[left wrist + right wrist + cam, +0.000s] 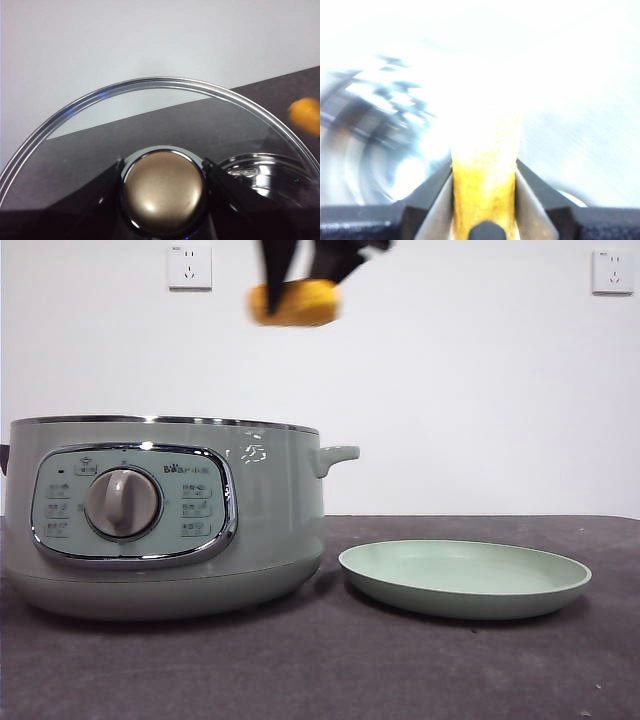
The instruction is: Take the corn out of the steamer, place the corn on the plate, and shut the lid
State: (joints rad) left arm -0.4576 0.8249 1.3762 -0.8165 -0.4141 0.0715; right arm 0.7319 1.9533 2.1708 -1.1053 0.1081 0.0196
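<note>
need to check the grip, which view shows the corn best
The front view: the whole corn hangs high above the steamer, clamped by the right gripper, though slightly blurred. The right wrist view shows only an overexposed yellow strip between the jaws. The left wrist view catches just an orange end beyond the lid held by the left gripper.

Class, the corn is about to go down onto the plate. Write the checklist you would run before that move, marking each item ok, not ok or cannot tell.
1. Right gripper shut on the corn: ok.
2. Corn lifted above the steamer rim: ok.
3. Corn already over the plate: not ok, it hangs over the steamer.
4. Plate bare: ok.
5. Left gripper holds the lid by its knob, off the pot: ok.
6. Grip firm enough for travel: cannot tell, the pictures are blurred.
</note>
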